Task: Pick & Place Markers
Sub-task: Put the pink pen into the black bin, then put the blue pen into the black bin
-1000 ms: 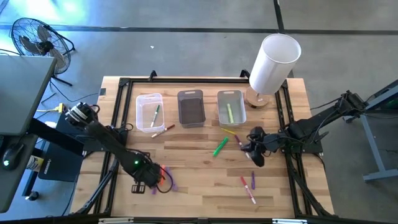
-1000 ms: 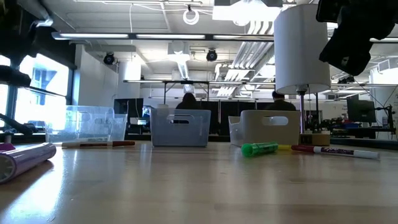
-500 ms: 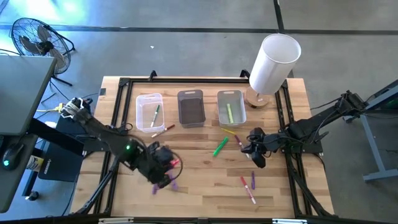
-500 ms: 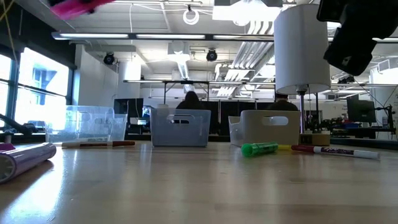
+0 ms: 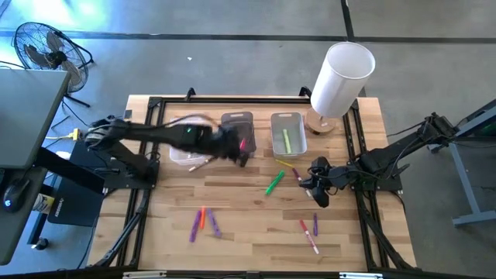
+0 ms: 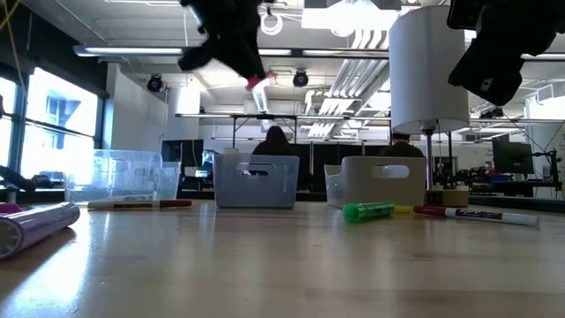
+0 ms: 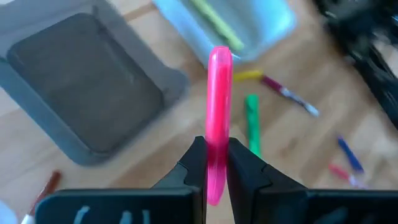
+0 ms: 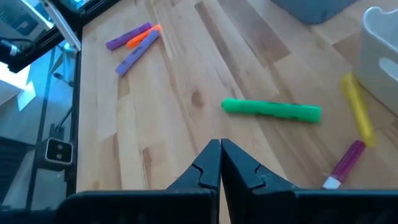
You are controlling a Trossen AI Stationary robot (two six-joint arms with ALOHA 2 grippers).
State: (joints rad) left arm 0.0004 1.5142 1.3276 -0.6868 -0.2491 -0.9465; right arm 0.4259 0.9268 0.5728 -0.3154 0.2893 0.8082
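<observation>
The left gripper pinches a pink marker near its end, above the grey bin at the far side of the counter. So short a hold may let it swing and drop outside. The right gripper waits shut, empty, at right.

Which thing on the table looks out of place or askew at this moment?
The large white cylinder at the far right corner seems to lean to one side on its small wooden base in the high view, but stands upright. Loose markers, such as the green marker, lie scattered on the table outside the bins.
</observation>
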